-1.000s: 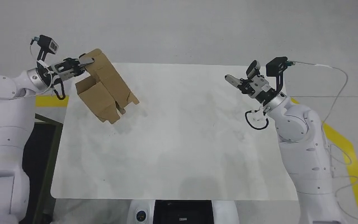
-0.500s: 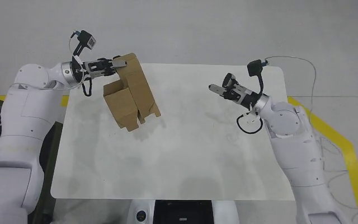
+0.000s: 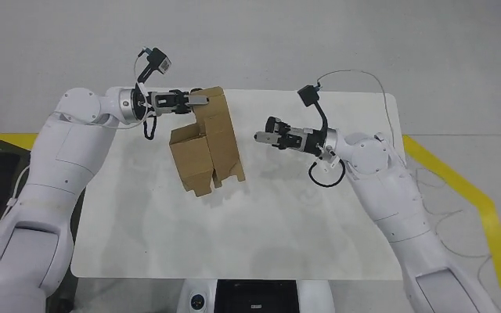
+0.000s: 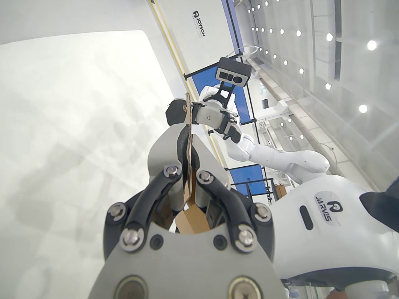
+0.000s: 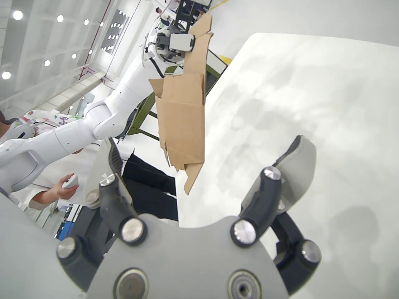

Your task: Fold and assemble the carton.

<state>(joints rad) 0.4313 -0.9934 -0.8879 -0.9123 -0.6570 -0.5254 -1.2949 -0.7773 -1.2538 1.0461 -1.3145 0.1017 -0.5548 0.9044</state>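
Cardboard carton [image 3: 210,145], partly unfolded, suspended over table [image 3: 297,227]; upper flap clamped between left gripper [image 3: 194,102] fingers. Right gripper [image 3: 260,138] positioned near carton, fingers spread apart.

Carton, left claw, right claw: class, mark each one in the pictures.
carton [image 3: 221,145], top view, on its long side panel.
left claw [image 3: 196,101], top view, between its fingertips at the carton's top flap.
right claw [image 3: 264,131], top view, in the gap between its open fingertips.

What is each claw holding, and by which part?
The left claw is shut on the carton, pinching the edge of its upper flap. The right claw is open, apart from the carton, and holds nothing.
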